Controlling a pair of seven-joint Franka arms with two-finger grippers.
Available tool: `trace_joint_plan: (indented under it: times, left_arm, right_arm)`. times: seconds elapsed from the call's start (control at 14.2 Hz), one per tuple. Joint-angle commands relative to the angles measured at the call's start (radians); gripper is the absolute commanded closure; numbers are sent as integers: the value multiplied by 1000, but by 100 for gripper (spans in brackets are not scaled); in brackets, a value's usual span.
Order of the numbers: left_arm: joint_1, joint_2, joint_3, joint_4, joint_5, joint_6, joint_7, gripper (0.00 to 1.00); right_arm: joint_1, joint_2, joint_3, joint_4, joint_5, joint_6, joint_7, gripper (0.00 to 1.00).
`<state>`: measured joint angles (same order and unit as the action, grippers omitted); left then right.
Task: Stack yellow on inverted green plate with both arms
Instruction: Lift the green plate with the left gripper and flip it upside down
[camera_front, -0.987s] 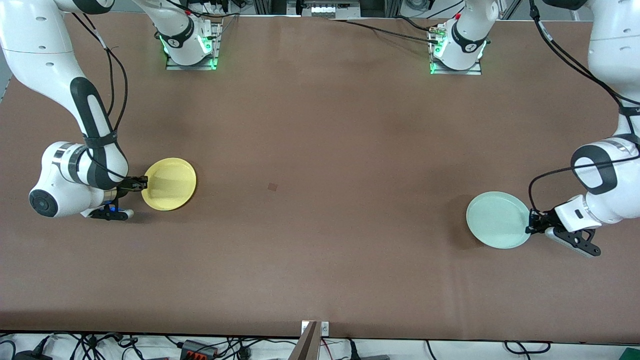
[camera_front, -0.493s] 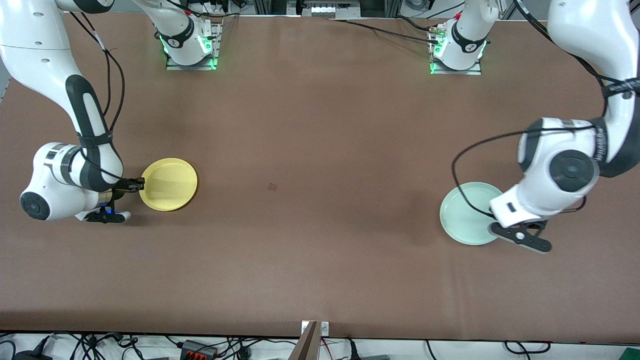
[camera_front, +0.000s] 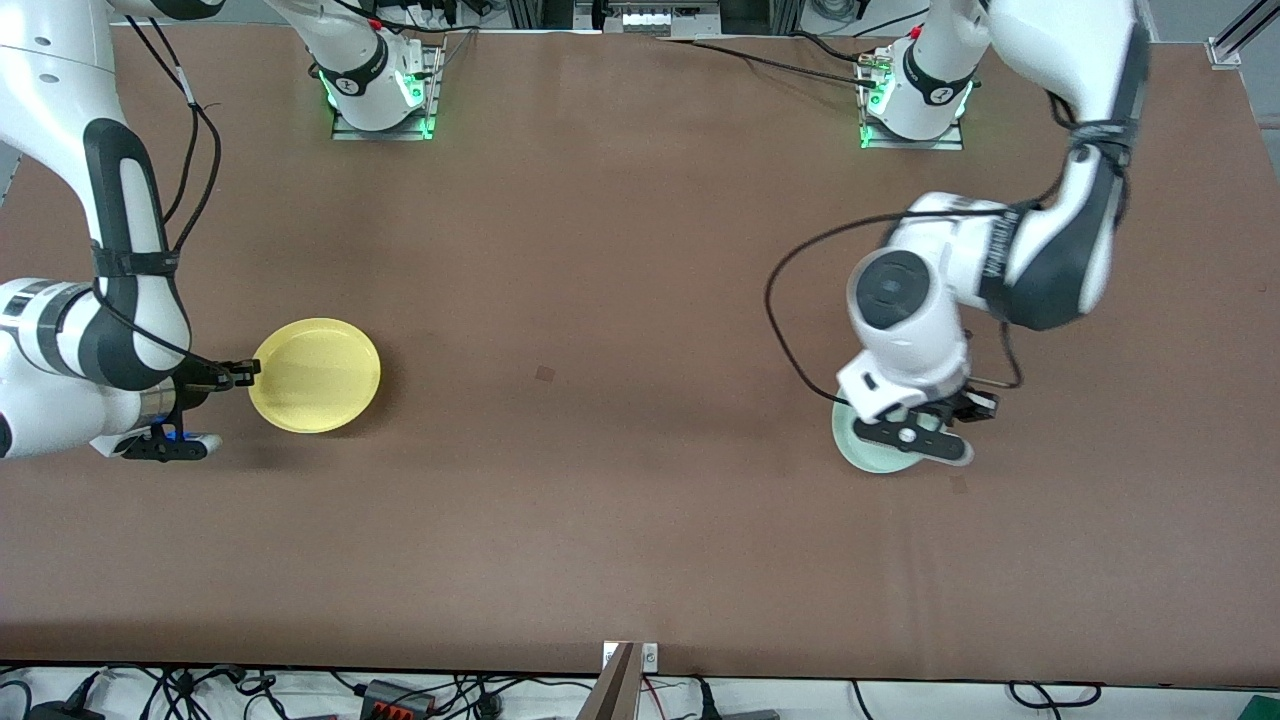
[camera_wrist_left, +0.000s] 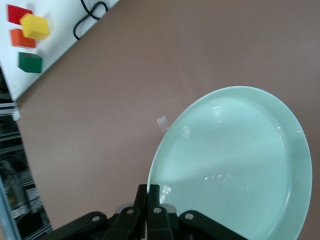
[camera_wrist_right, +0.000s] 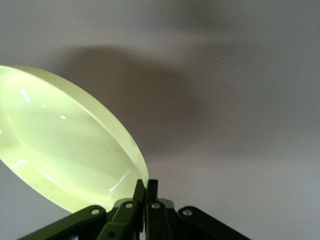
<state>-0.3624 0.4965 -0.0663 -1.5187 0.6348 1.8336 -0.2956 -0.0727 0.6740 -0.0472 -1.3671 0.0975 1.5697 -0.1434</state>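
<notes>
the right gripper (camera_front: 240, 372) is at the right arm's end of the brown table (camera_front: 620, 520), its jaws pinched tight on the rim of the yellow plate (camera_front: 315, 375). in the front view the plate shows its hollow upper face, and a shadow lies on the table along its edge toward the table's middle. in the right wrist view the black fingers (camera_wrist_right: 146, 192) meet on the plate's edge (camera_wrist_right: 65, 150), and the plate stands clear of the table with a dark shadow under it.

the left gripper (camera_front: 975, 405) is over the table toward the left arm's end, its jaws clamped on the rim of the pale mint-green plate (camera_front: 860, 450). from the front camera most of that plate is hidden under the wrist and the camera mount; only a crescent of it shows. the left wrist view shows the fingers (camera_wrist_left: 148, 197) closed on the plate's rim (camera_wrist_left: 235, 165) with the plate's hollow face toward the camera, tilted against the table below. a small scrap of clear tape (camera_wrist_left: 162, 123) lies on the table just beside the plate's edge in that view. red, orange, yellow and green blocks (camera_wrist_left: 27, 37) sit on a white surface off the table's edge.

the two plates are well apart, each toward its own arm's end of the table. a small dark square mark (camera_front: 544, 374) sits on the table between them.
</notes>
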Motion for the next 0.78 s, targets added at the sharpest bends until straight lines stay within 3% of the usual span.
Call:
trace_joint_plan:
  times: [0.0, 0.21, 0.7]
  left_arm:
    - [-114, 36, 13, 18, 118, -97, -162, 99]
    - [-239, 103, 14, 18, 304, -232, -299, 99]
    - [-398, 247, 25, 60, 393, -327, -523, 99]
  right_arm:
    - [17, 1, 30, 43, 27, -52, -18, 100]
    - [25, 3, 72, 62, 28, -59, -13, 100]
    - [56, 3, 87, 83, 110, -59, 31, 100]
